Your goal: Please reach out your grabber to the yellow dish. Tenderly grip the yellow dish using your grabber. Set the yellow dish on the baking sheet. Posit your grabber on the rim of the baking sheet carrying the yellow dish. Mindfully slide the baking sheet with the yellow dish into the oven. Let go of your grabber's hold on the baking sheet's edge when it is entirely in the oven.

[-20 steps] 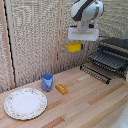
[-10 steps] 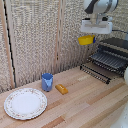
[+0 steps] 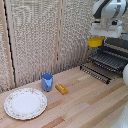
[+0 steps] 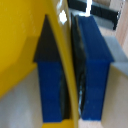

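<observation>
Since a second ago, arm carries yellow dish (image 3: pixel 95 42) toward 3 o'clock, now above baking sheet (image 3: pixel 111 61) edge. Tool (image 4: pixel 72 75) pinches dish rim, fingers (image 4: pixel 95 70) nearly closed. Carry step; next: lower dish gently onto sheet.

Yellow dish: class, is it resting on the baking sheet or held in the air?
Held in the air: the hand grips the yellow dish above the baking sheet.

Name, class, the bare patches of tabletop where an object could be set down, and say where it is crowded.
Bare wood lies between the orange block and the oven, and along the front edge. Crowded: blue cup, block and white plate cluster together.
</observation>
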Robot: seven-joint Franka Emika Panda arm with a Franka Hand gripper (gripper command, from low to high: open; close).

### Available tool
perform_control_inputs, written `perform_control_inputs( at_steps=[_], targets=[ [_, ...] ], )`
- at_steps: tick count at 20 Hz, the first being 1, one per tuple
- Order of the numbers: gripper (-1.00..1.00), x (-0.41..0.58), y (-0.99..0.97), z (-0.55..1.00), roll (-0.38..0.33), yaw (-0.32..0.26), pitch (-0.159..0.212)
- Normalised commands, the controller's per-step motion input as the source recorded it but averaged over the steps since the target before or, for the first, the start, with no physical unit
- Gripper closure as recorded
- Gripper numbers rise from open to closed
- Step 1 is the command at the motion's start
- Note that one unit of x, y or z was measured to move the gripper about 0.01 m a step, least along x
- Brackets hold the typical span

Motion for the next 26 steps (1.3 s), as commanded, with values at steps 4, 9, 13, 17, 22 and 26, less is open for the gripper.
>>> perform_control_inputs(
  at_steps=[4, 9, 13, 17, 22, 26],
  targets=[
    [1.00, 0.000, -0.70, -0.12, 0.042, -0.075, 0.001],
    [1.00, 0.012, -0.64, -0.08, 0.043, -0.068, -0.006],
    [1.00, 0.029, -0.39, 0.00, 0.041, -0.039, -0.017],
    [1.00, 0.000, -0.15, -0.03, 0.008, -0.002, 0.000],
    [1.00, 0.075, -0.47, -0.09, 0.022, -0.022, 0.000],
    [1.00, 0.090, -0.46, -0.08, 0.022, -0.016, 0.000]
  ],
)
